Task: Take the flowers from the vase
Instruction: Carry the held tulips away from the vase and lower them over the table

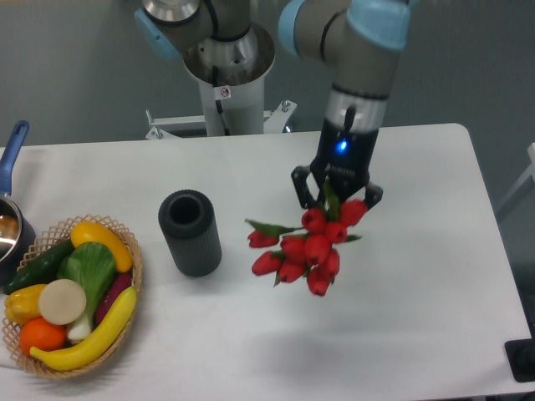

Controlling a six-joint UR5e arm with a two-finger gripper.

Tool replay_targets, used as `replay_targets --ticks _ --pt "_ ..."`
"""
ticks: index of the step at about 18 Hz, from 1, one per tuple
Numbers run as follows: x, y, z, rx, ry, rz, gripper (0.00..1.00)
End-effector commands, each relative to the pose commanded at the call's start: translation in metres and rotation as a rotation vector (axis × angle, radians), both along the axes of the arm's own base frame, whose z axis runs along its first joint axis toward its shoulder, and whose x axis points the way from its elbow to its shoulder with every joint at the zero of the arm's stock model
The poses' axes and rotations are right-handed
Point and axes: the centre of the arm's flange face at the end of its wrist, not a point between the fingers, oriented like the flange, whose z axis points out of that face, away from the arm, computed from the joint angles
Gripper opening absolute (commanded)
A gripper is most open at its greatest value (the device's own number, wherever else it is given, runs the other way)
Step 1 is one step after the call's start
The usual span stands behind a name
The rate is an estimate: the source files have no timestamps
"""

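Pot [10, 213] with blue handle sitting at the counter's [418, 334] 9 o'clock edge, partly cut off. Wicker basket [134, 276] of fruit and vegetables lying at 8 o'clock. Vase [191, 232] standing upright just left of centre, mouth showing nothing inside. Flowers [308, 249] hanging outside the vase, at its 3 o'clock, near but not touching it, red buds pointing down toward the counter. Hand [336, 199] sitting at the bunch's 12 o'clock, fingers closing on the flowers' upper end.
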Motion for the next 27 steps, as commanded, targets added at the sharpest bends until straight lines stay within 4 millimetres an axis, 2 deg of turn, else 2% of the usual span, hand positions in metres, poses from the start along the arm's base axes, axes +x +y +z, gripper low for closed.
replay_targets --ticks 1,4,7,12,19,21,24,27 --pt "0.002 0.008 -0.003 -0.018 0.009 -0.01 0.28" --pt "-0.009 0.022 -0.007 -0.082 0.056 -0.007 0.31" --pt "-0.008 0.027 -0.011 -0.129 0.083 -0.007 0.33" --pt "-0.016 0.026 -0.021 -0.2 0.105 0.008 0.35" --pt "-0.021 0.028 -0.009 -0.259 0.06 0.004 0.3" --pt "-0.024 0.029 -0.006 -0.313 0.042 0.003 0.25" --pt "-0.026 0.028 -0.007 -0.347 0.033 -0.035 0.25" --pt "-0.031 0.021 -0.002 -0.42 0.037 -0.067 0.23"
